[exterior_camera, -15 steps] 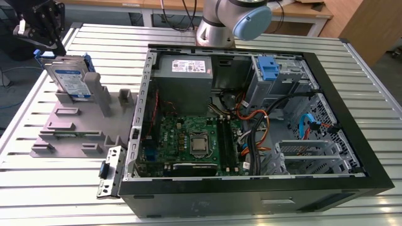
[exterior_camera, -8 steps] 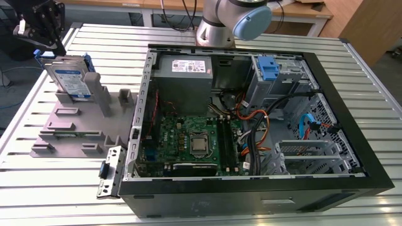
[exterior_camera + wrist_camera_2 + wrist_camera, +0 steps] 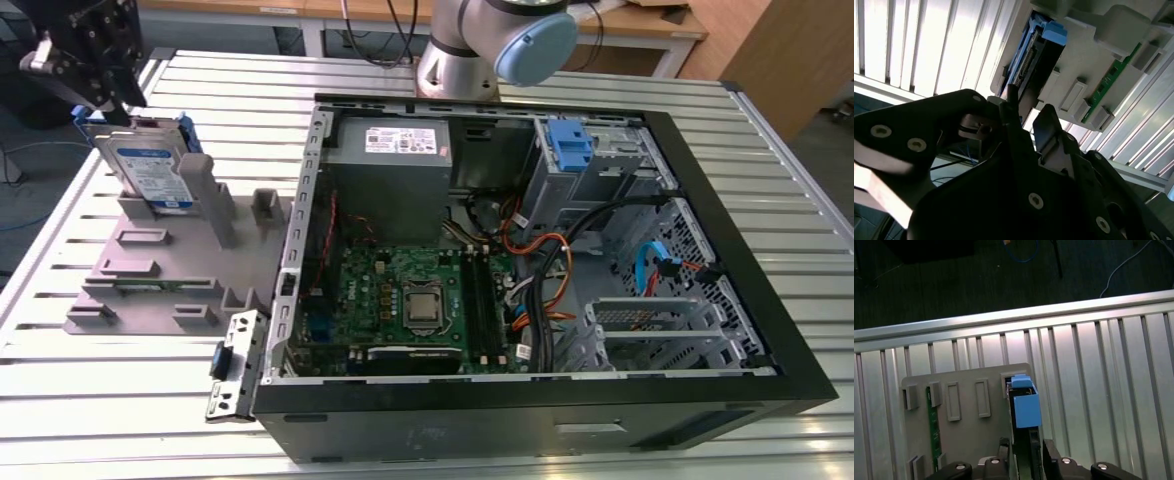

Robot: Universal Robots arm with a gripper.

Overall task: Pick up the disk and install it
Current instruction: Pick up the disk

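Surface point(image 3: 227, 75): ribbed bare metal, bright and shiny. Disk point(image 3: 150, 168): silver metal, smooth paper-like label, blue plastic along its sides. Holder point(image 3: 134, 275): matt grey plastic, smooth. Gripper point(image 3: 1025, 452): matt black, shiny metal screw heads. Case point(image 3: 534, 400): matt black outside, dull grey sheet metal inside. Arm point(image 3: 461, 50): smooth silver metal, glossy pale blue cap. Board point(image 3: 400, 290): green, slight sheen.

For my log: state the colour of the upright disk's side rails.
Blue, on the upright silver-metal disk; best in the first wrist view.
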